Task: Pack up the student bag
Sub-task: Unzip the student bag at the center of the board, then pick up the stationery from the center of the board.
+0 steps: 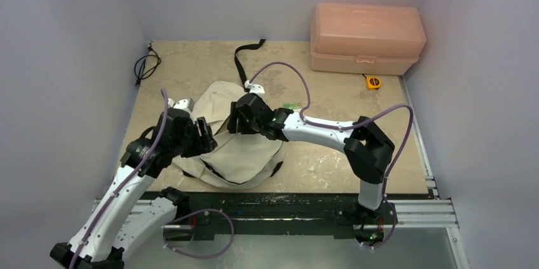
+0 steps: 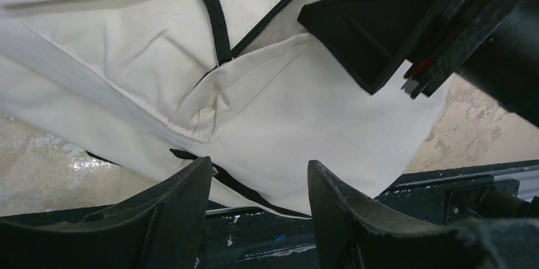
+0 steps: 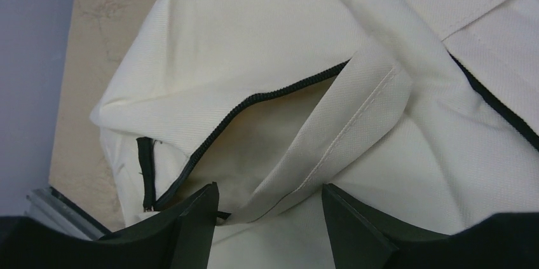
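Note:
The student bag [image 1: 245,154] is a cream fabric backpack lying slumped on the table between the two arms. Its black zip [image 3: 254,109] gapes partly open, and a long black strap [image 1: 243,59] trails toward the back. My left gripper [image 1: 206,137] is at the bag's left side, open; in its wrist view the left gripper [image 2: 259,177] has nothing in its gap and the bag [image 2: 305,110] hangs just past its tips. My right gripper [image 1: 238,117] hovers over the bag's top. This right gripper [image 3: 270,193] stands open, with a loose fold of the bag's flap [image 3: 330,135] lying between the fingers.
A salmon-pink plastic box [image 1: 365,37] stands at the back right, with a yellow tape measure [image 1: 373,81] in front of it. A black cable [image 1: 146,65] lies coiled at the back left. A small green object [image 1: 291,105] sits right of the bag. The dark rail [image 1: 273,208] runs along the near edge.

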Available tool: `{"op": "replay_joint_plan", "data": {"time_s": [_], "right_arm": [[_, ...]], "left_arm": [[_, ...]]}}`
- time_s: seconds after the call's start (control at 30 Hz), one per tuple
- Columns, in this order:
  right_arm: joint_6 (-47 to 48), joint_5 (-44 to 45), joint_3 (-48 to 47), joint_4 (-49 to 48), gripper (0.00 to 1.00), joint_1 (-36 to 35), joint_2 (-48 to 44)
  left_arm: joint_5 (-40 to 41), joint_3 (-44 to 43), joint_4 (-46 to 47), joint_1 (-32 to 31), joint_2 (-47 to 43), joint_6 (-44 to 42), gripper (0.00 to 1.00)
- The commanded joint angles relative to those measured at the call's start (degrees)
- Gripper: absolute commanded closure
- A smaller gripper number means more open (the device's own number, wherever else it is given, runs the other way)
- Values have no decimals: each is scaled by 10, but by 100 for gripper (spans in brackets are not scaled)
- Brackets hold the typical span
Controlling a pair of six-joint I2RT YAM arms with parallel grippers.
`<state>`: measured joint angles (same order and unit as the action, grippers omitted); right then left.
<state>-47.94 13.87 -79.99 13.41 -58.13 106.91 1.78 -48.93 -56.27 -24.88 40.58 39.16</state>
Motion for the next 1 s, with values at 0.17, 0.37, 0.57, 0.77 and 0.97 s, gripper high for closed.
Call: {"op": "replay_joint_plan", "data": {"time_s": [0.17,0.37,0.57,0.77,0.97], "right_arm": [[17,-82,82,-155,45,2,-50],[25,-94,99,-175,81,11,-48],[25,-114,135,-207,88,24,-75],[24,-131,154,-216,89,31,-91],[19,-138,163,-224,89,39,-98]], "left_arm": [[43,-148,20,0,183,-125,41],[53,-265,-3,-12,326,-181,27],[142,-346,-41,-55,452,-226,25],[141,-359,-37,-63,485,-239,33],[177,-359,-67,-67,522,-259,42]]}}
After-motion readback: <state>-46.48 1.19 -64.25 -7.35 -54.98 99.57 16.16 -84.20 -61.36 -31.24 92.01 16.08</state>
